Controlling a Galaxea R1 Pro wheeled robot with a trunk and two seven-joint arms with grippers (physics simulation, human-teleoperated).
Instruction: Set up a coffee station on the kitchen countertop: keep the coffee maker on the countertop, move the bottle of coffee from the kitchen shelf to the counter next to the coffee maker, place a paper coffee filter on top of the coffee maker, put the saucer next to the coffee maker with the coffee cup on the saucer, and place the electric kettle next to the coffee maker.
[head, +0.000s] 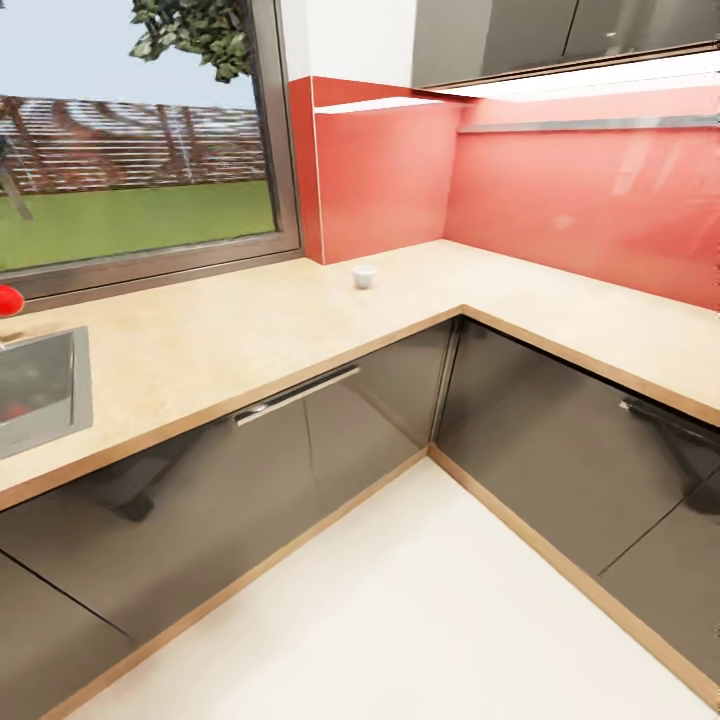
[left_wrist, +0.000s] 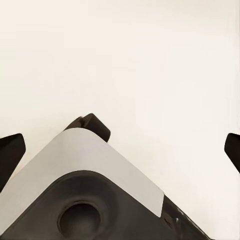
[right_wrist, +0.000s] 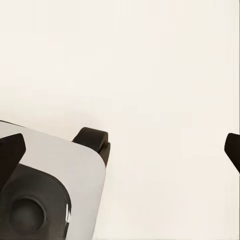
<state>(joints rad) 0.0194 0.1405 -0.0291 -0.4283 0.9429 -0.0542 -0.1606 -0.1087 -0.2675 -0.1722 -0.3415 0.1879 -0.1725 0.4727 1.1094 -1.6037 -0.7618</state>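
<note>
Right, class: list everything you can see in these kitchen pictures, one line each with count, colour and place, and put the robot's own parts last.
kitchen countertop: one, light wood-grain, L-shaped, running under the window and round the corner.
coffee cup: one, white, on the countertop near the corner.
sink: one, steel, set in the countertop at the far left.
red object: one, by the sink; cut off, unclear.
cabinet fronts: several, glossy grey, below the countertop.
backsplash: red, behind the countertop.
window: one, above the sink side.
floor: off-white.
left gripper: black fingertips apart, over the floor.
right gripper: likewise.
</note>
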